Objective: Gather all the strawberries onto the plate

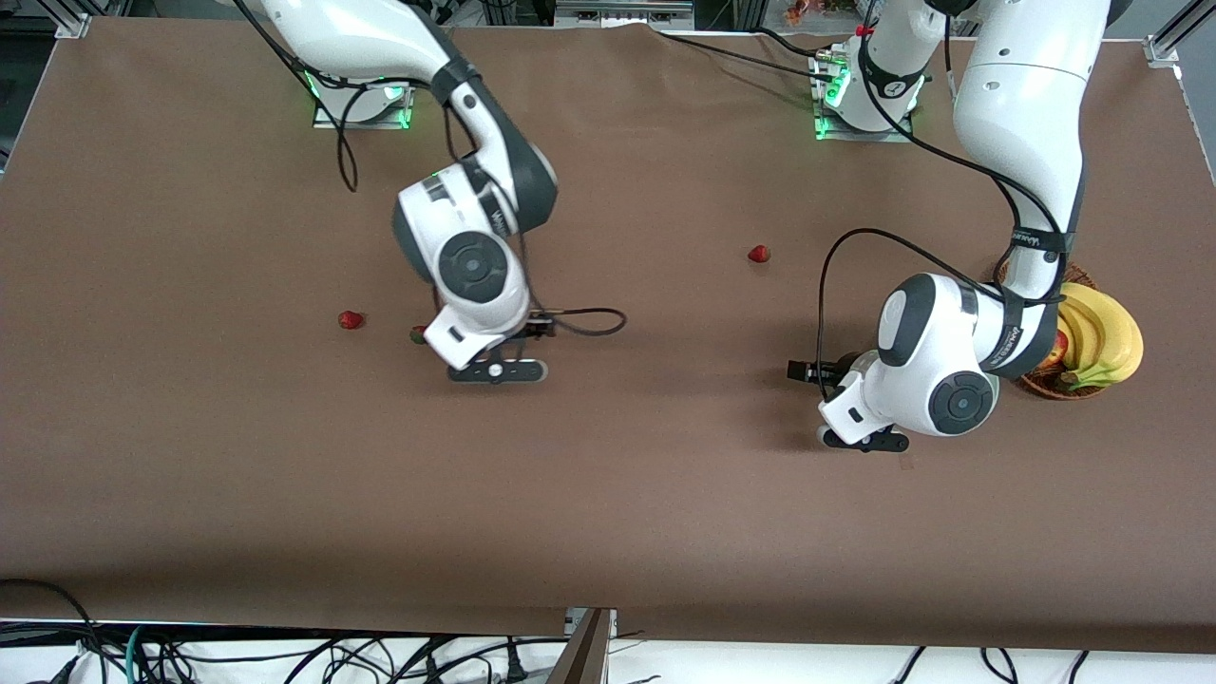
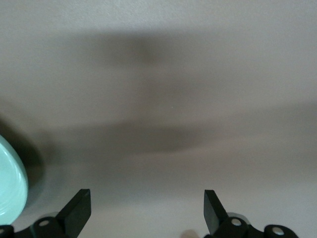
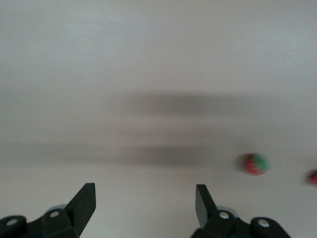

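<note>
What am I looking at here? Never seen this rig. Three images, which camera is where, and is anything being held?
Two white robot arms share a brown table. The big picture looks down from across the table; each of the other two comes from a camera on one arm's wrist.

The right gripper hangs open over bare table, holding nothing; two strawberries lie beside it, one in the open, one partly hidden by the arm. A third strawberry lies mid-table, toward the left arm's end.

The left gripper is open and empty too. The pale green plate shows only at the edge of its wrist view. A basket holds bananas.
</note>
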